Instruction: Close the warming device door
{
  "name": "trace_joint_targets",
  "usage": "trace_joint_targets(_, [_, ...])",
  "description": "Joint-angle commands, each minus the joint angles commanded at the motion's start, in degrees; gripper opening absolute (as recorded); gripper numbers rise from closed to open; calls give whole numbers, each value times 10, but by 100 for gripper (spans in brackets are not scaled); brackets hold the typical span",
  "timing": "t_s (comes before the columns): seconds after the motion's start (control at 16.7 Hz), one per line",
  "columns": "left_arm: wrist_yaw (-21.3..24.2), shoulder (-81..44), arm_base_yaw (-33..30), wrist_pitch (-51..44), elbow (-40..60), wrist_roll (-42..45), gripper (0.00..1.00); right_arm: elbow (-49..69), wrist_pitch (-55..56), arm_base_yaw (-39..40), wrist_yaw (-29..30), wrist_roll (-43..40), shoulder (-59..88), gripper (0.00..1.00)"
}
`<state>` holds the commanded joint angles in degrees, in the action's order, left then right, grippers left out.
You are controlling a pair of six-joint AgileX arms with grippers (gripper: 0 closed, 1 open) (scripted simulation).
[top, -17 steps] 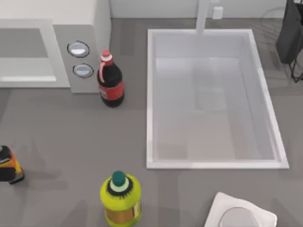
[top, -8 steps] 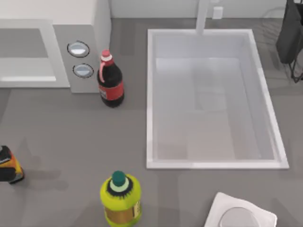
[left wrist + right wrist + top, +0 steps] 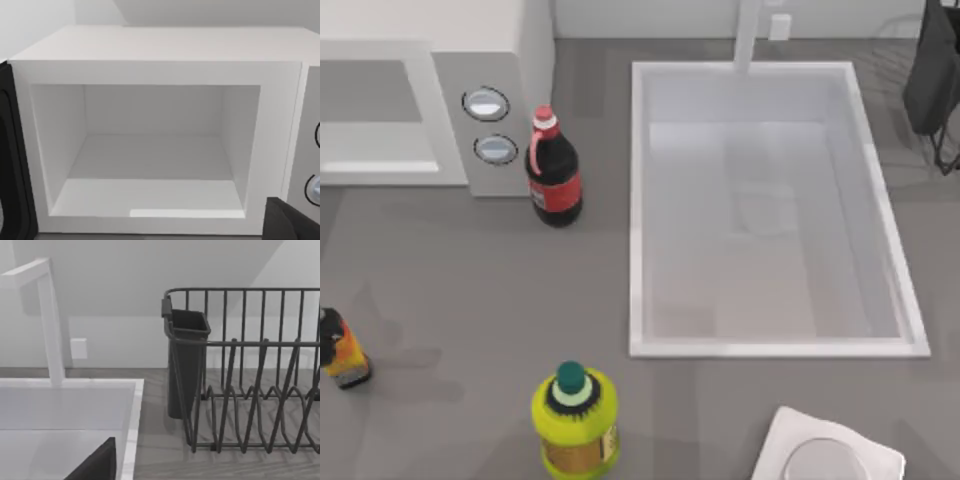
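Observation:
The warming device (image 3: 430, 110) is a white boxy microwave at the table's back left, with a grey panel (image 3: 488, 128) carrying two round dials. In the left wrist view its white cavity (image 3: 150, 155) faces me, wide open and bare inside. The door (image 3: 11, 160) stands swung out beside the cavity, showing a dark inner face. One dark fingertip (image 3: 292, 224) of my left gripper shows low in front of the dial panel, apart from the door. Another dark fingertip (image 3: 97, 466) of my right gripper hangs over the sink's back corner.
A cola bottle (image 3: 553, 170) stands next to the dial panel. A yellow-green bottle (image 3: 575, 420) and an orange bottle (image 3: 340, 350) stand near the front left. The white sink (image 3: 640, 200) takes the middle, a dish rack (image 3: 250, 375) the back right, a plate (image 3: 825, 455) the front right.
The orange bottle at the left edge has stayed in place, but the dark thing covering part of it has moved left. The faint shadows on the table's front left have moved. The microwave is unchanged.

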<state>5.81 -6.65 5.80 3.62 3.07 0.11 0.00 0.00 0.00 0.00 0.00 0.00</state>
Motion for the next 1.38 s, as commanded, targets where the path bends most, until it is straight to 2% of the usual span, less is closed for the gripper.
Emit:
trace_joint_targets(0.24, [48, -57, 48, 30, 26, 1, 0, 0, 0, 0, 0, 0, 0, 100])
trace_joint_targets(0.54, [50, -58, 50, 32, 23, 1, 0, 0, 0, 0, 0, 0, 0, 100])
trace_joint_targets(0.9, [104, -115, 104, 130, -16, 2, 0, 0, 0, 0, 0, 0, 0, 100])
trace_joint_targets(1.26, [110, -120, 109, 139, -19, 3, 0, 0, 0, 0, 0, 0, 0, 100])
trace_joint_targets(1.38, [129, -142, 128, 161, -18, 3, 0, 0, 0, 0, 0, 0, 0, 100])
